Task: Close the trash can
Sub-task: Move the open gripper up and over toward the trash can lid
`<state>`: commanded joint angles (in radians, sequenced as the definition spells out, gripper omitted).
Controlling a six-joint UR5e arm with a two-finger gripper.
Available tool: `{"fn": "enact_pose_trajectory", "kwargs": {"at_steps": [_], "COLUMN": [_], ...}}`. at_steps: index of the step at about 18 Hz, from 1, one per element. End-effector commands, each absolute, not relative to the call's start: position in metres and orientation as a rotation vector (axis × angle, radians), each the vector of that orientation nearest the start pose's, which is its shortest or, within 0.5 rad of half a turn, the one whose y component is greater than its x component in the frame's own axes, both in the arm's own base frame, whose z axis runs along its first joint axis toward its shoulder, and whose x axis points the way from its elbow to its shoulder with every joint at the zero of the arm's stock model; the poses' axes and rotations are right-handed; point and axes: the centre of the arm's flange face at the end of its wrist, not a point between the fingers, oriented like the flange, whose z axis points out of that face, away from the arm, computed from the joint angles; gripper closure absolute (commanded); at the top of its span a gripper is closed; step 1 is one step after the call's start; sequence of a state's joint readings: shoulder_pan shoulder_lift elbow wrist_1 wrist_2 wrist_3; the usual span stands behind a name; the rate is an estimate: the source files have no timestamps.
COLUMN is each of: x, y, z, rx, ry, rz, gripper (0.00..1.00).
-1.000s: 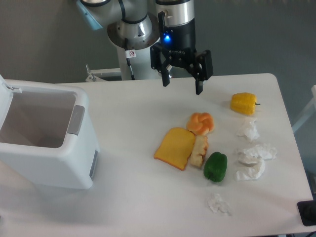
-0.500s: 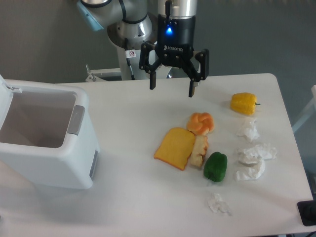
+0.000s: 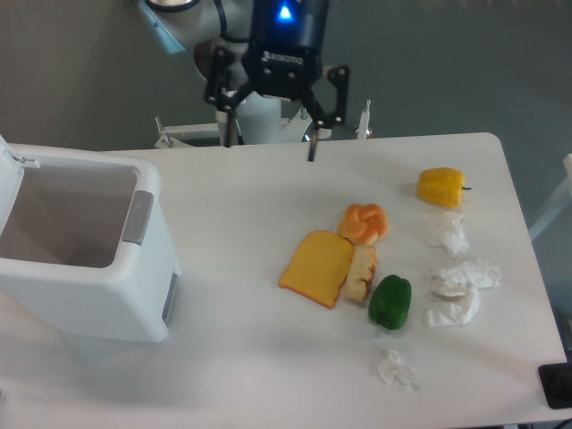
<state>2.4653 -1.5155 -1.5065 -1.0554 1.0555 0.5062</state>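
The trash can (image 3: 107,290) is a large white boxy bin at the left of the table, with its top open and its inside showing. Its white lid (image 3: 7,174) stands up at the far left edge, and a grey push-tab (image 3: 137,217) sits on the right rim. My gripper (image 3: 271,138) hangs open above the table's back edge, up and to the right of the bin, with nothing between its fingers.
Toy food lies mid-table: a yellow toast slice (image 3: 316,267), an orange bun (image 3: 363,222), a bread piece (image 3: 360,273), a green pepper (image 3: 391,302) and a yellow pepper (image 3: 441,187). Crumpled paper wads (image 3: 460,277) lie at the right.
The gripper has moved left and up along the back of the table, toward the bin's side. It stays open. The bin and the food have not moved.
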Motion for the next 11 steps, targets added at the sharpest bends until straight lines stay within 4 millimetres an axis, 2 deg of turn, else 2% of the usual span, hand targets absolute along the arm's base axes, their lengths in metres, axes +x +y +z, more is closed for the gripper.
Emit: {"fn": "enact_pose_trajectory", "kwargs": {"at_steps": [3,5,9,11], "x": [-0.251,-0.240,-0.230,-0.219], "y": [0.476,0.479,0.484,0.489], "z": [0.627,0.630,0.637,0.641], "rx": [-2.285,-2.257,-2.206,-2.197], "ry": [-0.152,-0.128,-0.192,-0.209], "rz": [-0.036,-0.093,-0.212,-0.249], "gripper": [0.00,0.00,0.00,0.00]}}
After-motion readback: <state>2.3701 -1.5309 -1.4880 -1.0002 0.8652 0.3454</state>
